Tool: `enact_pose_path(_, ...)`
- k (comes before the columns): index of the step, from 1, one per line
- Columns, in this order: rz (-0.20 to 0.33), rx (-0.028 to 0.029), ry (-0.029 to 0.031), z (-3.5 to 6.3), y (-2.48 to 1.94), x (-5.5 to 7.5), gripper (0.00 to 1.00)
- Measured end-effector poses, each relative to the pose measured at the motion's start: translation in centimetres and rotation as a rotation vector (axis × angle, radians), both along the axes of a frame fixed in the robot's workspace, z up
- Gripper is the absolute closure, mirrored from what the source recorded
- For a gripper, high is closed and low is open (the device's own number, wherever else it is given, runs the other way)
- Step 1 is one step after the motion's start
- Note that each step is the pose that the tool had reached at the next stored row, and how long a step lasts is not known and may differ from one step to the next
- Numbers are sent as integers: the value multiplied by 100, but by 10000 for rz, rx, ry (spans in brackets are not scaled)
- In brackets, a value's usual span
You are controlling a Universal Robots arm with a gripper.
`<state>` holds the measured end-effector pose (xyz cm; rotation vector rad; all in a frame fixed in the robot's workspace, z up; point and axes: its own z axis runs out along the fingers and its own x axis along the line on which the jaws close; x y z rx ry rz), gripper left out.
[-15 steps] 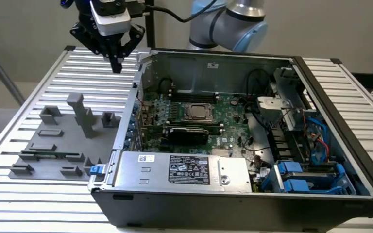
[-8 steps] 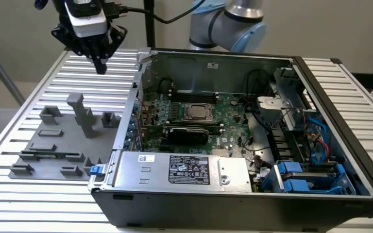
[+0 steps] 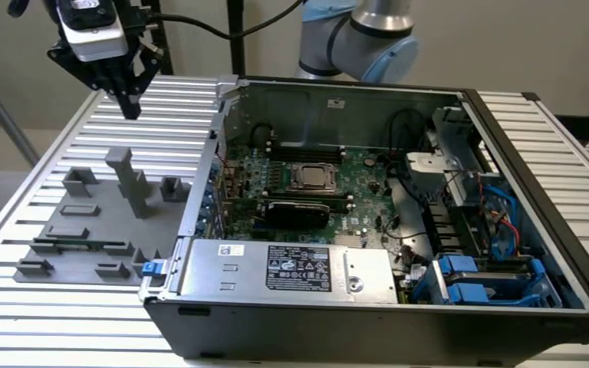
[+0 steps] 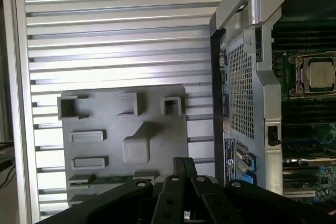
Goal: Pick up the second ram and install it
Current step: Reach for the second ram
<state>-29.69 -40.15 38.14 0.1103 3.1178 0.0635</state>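
Note:
The second ram (image 3: 76, 245) is a thin green stick lying in a slot near the front of the grey tray (image 3: 90, 222), on the exterior view's left. In the wrist view the ram (image 4: 112, 179) shows as a green strip along the tray (image 4: 157, 129) edge closest to my fingers. My gripper (image 3: 129, 107) hangs high above the ribbed table, over the tray's case side, well clear of the ram. Its black fingers (image 4: 181, 174) are pressed together with nothing between them. The open computer case (image 3: 376, 307) shows its motherboard (image 3: 361, 165).
A tall grey post (image 3: 131, 184) and several low blocks stand on the tray. A wide black bar (image 3: 297, 207) crosses the motherboard below the processor (image 3: 315, 178). The case's side wall (image 3: 208, 184) rises between tray and motherboard. Cables and blue drive bays (image 3: 489, 280) crowd the exterior view's right.

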Motion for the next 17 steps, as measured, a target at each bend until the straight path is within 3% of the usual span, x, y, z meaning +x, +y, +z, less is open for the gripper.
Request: enact_pose_path(17,0,-137,6,-108,-14,-774,89)
